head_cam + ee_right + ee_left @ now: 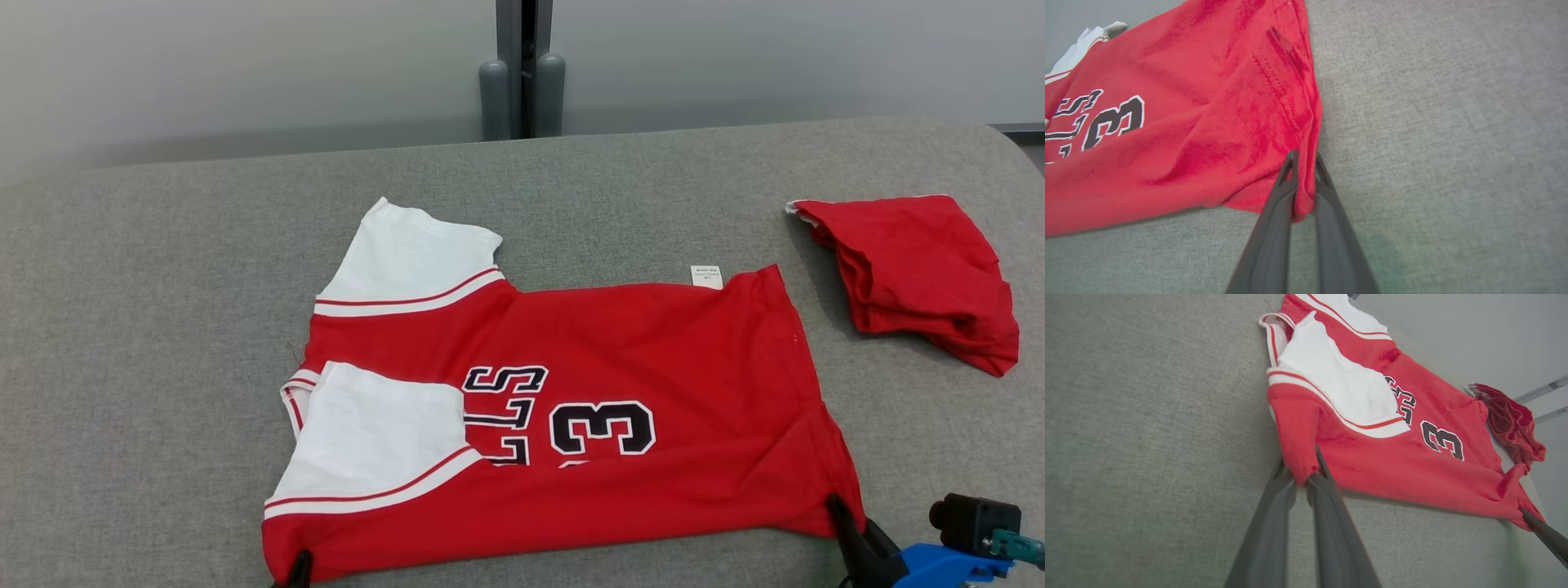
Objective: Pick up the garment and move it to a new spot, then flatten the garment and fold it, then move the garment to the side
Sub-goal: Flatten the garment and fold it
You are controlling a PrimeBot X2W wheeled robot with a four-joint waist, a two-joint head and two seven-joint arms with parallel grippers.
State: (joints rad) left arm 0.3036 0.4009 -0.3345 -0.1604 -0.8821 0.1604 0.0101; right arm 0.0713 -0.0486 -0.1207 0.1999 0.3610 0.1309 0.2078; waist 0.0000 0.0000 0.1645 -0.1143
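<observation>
A grey, fabric-covered counter (147,343) is carrying two pieces of clothing. A red jersey (653,343) with white sleeves and a black number 3 is lying spread across its middle, the nearer sleeve folded in over the lettering and the collar end pointing left. A smaller red garment (914,278) is sitting bunched up close beside it, near the far right rounded corner.

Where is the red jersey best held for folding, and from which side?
On the red jersey, probably the two corners of its near long edge, from the robot's side: it lies flat and sideways, so that edge would lift evenly.
</observation>
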